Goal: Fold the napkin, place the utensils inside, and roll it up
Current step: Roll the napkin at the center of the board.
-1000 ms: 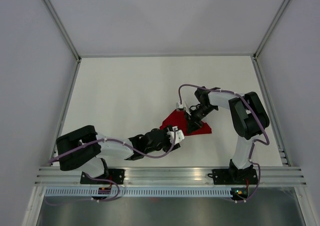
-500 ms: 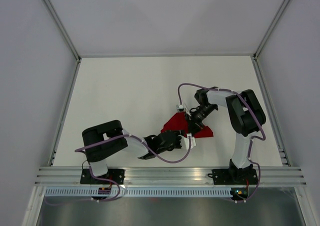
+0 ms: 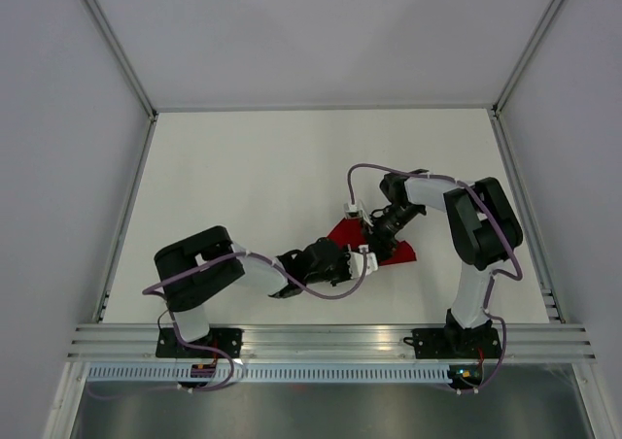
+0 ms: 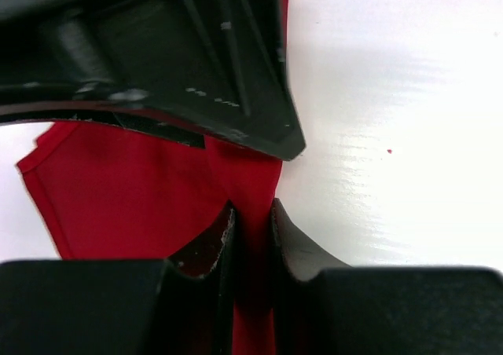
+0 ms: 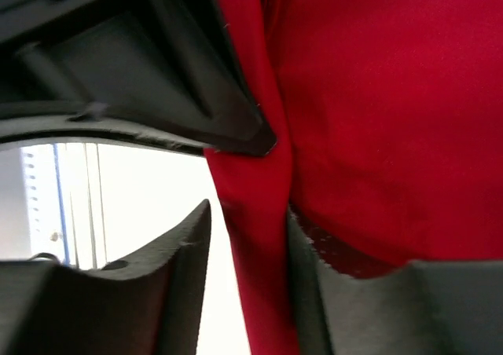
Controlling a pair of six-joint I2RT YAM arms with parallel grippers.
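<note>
Two changes at once: left gripper has just clamped a raised fold of the napkin, bunched right of table centre, while right gripper slackens open, so it looks like a regrip mid-fold.

Top external: fixed high above and behind both arms, looking down on the whole white table. It stands far off, so the left arm, right arm and napkin show small at mid-frame.
Left wrist: rides the left arm and looks past its own fingers down at the tabletop, very near the red cloth.
Right wrist: rides the right arm and looks past its own fingers. It sits closer still, with red cloth filling most of the frame.
Shared ground: all three views take in the napkin. Each wrist view shows only a patch of it.
</note>
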